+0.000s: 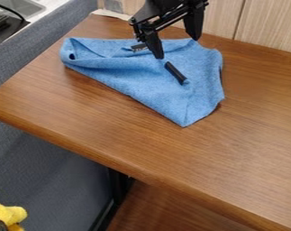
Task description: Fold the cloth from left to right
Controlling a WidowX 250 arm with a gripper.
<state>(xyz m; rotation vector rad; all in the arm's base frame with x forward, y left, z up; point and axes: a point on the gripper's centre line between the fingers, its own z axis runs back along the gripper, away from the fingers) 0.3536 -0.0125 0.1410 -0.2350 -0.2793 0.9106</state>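
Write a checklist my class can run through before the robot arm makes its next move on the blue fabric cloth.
1. Black two-finger gripper open: ok, fingers spread.
2. Gripper over the blue fabric cloth: ok, at its upper part.
3. Fingertips clear of the cloth: cannot tell from this angle.
4. Cloth lying flat: not ok, loose folds at the picture's left.
5. Cloth free of objects: not ok, a short black rod-like piece lies on it.
6. Cloth within the brown wooden tabletop: ok.

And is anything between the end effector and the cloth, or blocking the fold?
Nothing visible separates the end effector from the cloth, but a short black object lies on it, right of centre in view, and might get folded in.
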